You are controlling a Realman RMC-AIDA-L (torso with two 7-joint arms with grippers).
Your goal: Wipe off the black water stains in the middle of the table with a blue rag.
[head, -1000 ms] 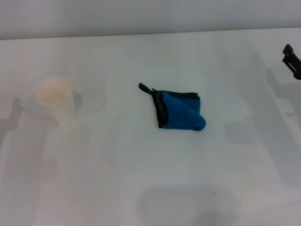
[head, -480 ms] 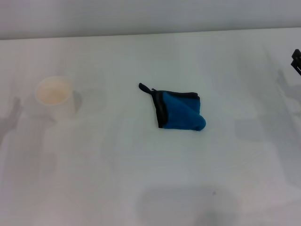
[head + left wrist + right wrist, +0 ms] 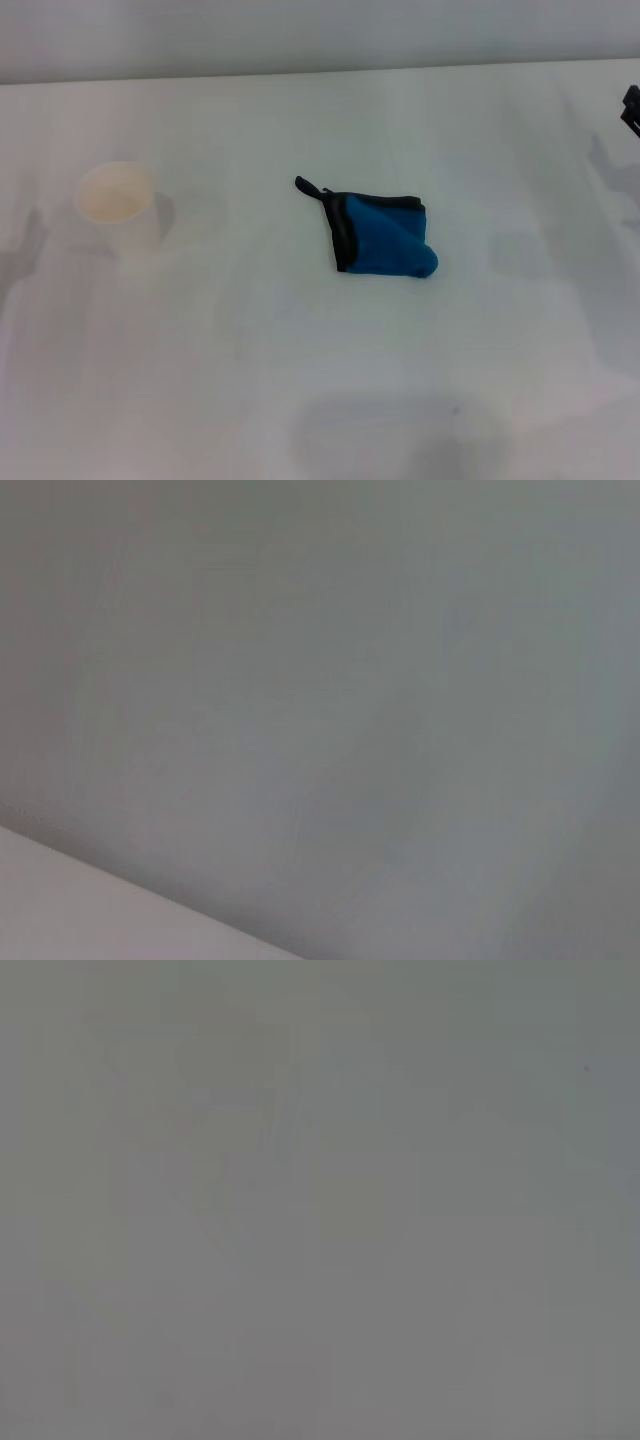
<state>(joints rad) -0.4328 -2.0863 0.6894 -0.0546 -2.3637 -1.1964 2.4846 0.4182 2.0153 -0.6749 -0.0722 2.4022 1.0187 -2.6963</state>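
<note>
Wide, plain white, smooth counter (image 3: 300, 380) fills the head view, its far edge meeting a pale wall. Both wrist views show only flat grey surface — nothing to identify there.

Folded bright blue cloth rag (image 3: 385, 238), roughly square, lies flat near the middle of the counter. Black trim runs along its left and far edges; a small black loop sticks out from the far-left corner toward the left. The near-right corner is rounded where the fold bulges. Nothing touches the rag.

White, round, open-topped cup (image 3: 116, 206) stands upright on the left part of the counter, well apart from the rag; inside looks faintly cream.

Right end effector (image 3: 632, 108) — only a small dark part shows at the right edge of the head view, above the counter's far right, well clear of the rag. Whether its fingers are apart or together: cannot tell. Left end effector: not seen in any view.

Black water stains: none visible on the exposed counter.
</note>
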